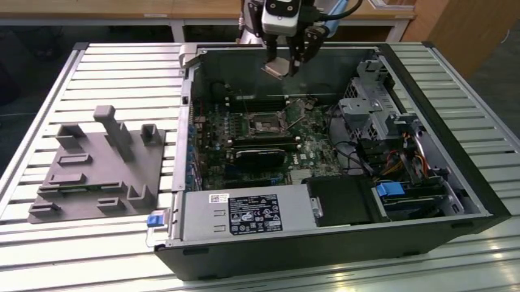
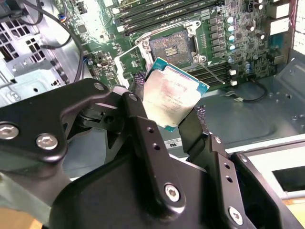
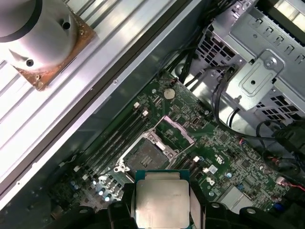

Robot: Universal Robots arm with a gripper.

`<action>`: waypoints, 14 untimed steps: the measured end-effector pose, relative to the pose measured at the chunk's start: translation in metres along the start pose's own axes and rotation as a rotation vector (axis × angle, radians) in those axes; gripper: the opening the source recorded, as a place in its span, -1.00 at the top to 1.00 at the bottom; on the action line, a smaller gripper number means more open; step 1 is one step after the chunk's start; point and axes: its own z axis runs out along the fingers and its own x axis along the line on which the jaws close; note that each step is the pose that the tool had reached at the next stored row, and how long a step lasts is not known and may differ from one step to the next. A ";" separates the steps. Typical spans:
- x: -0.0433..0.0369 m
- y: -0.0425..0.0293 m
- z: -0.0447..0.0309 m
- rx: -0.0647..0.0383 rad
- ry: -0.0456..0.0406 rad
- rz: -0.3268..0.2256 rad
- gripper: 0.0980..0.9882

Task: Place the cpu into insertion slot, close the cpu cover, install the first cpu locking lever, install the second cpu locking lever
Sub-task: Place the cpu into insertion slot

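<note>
Gripper [image 1: 286, 62] hangs above the open computer case [image 1: 325, 249], jaws clenched on the cpu [image 2: 174, 93]. Insertion slot [image 3: 145, 155] sits bare on the board [image 3: 217, 140] below, cpu cover [image 3: 175, 131] flipped up.

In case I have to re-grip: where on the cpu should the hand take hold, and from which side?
I'd take it by two opposite thin edges, coming from its metal-top side, as the hand holds the cpu now. It is a flat thin square, so only the edges give the fingers purchase.

Black jointed tool [image 2: 170, 102], silver screws [image 2: 172, 192], grey wrist [image 1: 277, 18]
</note>
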 end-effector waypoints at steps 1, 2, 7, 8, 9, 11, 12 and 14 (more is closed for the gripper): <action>0.0000 0.0000 0.0002 0.000 -0.0009 0.009 0.01; 0.0000 0.0000 0.0005 0.000 -0.0017 0.018 0.01; 0.0000 -0.0001 0.0014 -0.001 -0.0054 0.061 0.01; 0.0000 -0.0002 0.0016 -0.001 -0.0063 0.071 0.01; 0.0000 -0.0002 0.0018 -0.002 -0.0071 0.080 0.01; -0.0001 -0.0002 0.0021 -0.002 -0.0087 0.097 0.01; -0.0001 -0.0002 0.0023 -0.002 -0.0094 0.106 0.01; -0.0001 -0.0003 0.0027 -0.003 -0.0110 0.123 0.01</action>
